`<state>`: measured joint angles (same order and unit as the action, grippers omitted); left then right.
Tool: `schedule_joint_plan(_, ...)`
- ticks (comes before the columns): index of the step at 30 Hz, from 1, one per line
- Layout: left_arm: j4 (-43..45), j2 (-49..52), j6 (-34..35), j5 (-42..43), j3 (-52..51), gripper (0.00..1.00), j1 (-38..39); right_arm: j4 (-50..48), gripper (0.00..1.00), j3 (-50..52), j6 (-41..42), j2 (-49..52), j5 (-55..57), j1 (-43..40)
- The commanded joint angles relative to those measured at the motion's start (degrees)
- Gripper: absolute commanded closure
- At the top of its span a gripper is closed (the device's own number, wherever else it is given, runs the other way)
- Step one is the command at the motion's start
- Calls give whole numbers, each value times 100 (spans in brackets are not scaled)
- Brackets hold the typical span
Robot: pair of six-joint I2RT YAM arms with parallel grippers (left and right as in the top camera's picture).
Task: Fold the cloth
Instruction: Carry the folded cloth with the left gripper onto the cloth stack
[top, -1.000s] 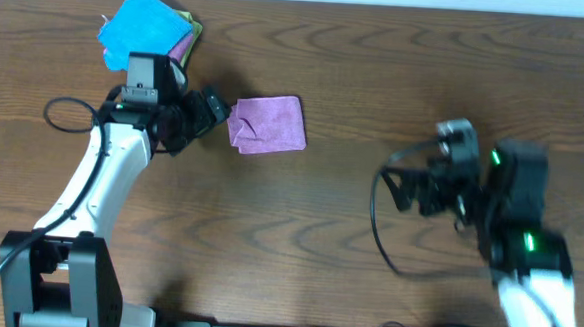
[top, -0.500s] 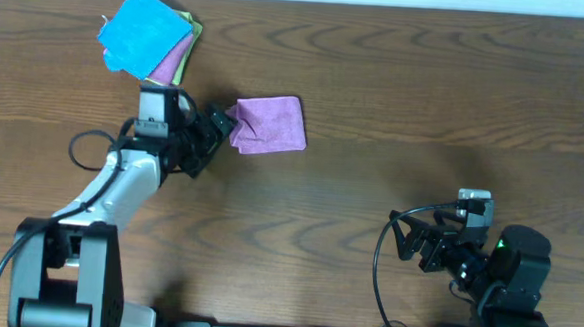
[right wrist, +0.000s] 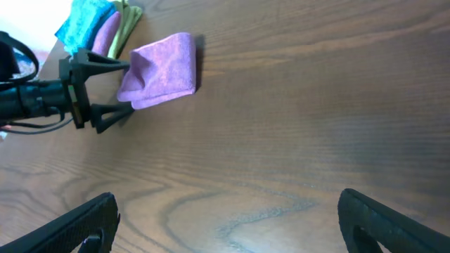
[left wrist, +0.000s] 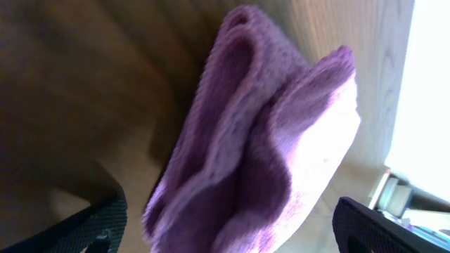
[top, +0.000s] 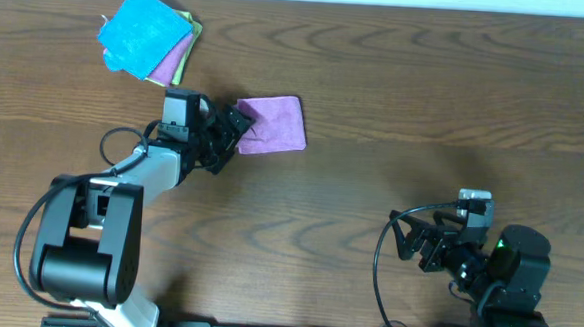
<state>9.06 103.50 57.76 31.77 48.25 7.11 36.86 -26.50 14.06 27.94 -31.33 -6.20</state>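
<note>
The purple cloth (top: 274, 125) lies on the table (top: 405, 99), left of centre and toward the far side, already doubled into at least 2 layers, with a rumpled, puffed-up edge facing my left gripper (top: 236, 133). That gripper points straight into this near edge: in the left wrist view my 2 fingers stand apart, 1 on each side of the bunched layers, clamped on nothing, and I cannot tell whether either pad touches the fabric. The cloth is close to square, slightly longer along the line running away from my fingertips, so the rumpled edge lies across my opening. My right gripper (top: 406, 240) hangs well apart near the front right of the table, its fingers spread and empty, so I judge the left arm is the 1 to act. The next move turns on closing over that edge and carrying it across toward the far side of the cloth. A stack of cloths (top: 143, 41) sits behind my left arm, clear of this
</note>
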Motion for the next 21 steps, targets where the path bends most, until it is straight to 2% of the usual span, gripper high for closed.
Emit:
schedule_joint_plan(1,170,409,278,-20,-33,5,90,9,1,9,70,-46,-59,-48)
schedule_joint_plan(8,765,907,317,-83,-33,5,326,11,1,9,70,-46,-59,-48)
schedule_joint_plan(9,855,1036,317,-90,-33,1,369,9,1,9,70,-46,-59,-48)
schedule_joint_plan(10,949,1161,315,-83,-33,17,393,9,1,9,70,-46,-59,-48)
schedule_joint_plan(11,1027,1287,319,-85,-33,42,420,9,1,9,70,-46,-59,-48)
schedule_joint_plan(16,1421,1665,313,-2,-31,89,428,9,1,9,70,-46,-59,-48)
schedule_joint_plan(17,1543,1716,313,70,-28,94,426,11,1,9,70,-46,-59,-48)
schedule_joint_plan(21,2103,1685,289,352,37,94,385,9,1,9,70,-46,-59,-48)
